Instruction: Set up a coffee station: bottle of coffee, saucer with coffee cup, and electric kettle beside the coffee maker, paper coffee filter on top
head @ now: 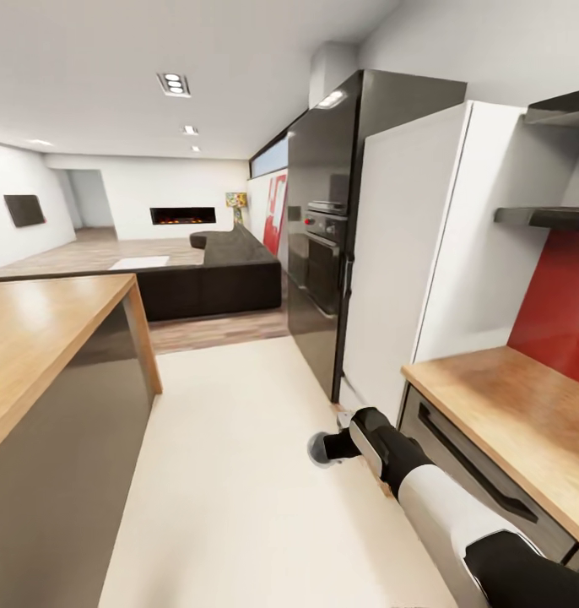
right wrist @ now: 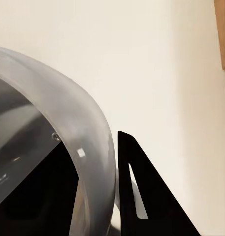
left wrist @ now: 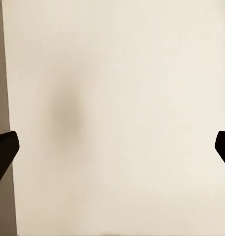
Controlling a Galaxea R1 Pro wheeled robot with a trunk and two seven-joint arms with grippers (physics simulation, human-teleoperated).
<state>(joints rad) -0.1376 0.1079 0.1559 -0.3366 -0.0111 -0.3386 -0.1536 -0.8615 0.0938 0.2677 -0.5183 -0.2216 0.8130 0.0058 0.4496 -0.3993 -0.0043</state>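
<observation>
My right arm reaches forward low over the pale floor, and its gripper point(head: 330, 447) is shut on a grey round-walled vessel point(head: 319, 449) that looks like the electric kettle. Up close, its thick grey rim and dark inside point(right wrist: 58, 162) sit against one black finger point(right wrist: 142, 196). My left gripper point(left wrist: 112, 152) is open over bare floor, with a fingertip point(left wrist: 4, 152) at each edge of its wrist view and nothing between them. The coffee maker, coffee bottle, filter, saucer and cup are out of view.
A wooden countertop point(head: 509, 414) with dark drawers runs along the right, under wall shelves point(head: 547, 217) and a red backsplash. A white fridge point(head: 408, 253) and a black oven tower point(head: 323, 236) stand beyond it. A wood-topped island point(head: 53, 338) lines the left. The floor aisle point(head: 230, 473) leads to a dark sofa point(head: 213, 279).
</observation>
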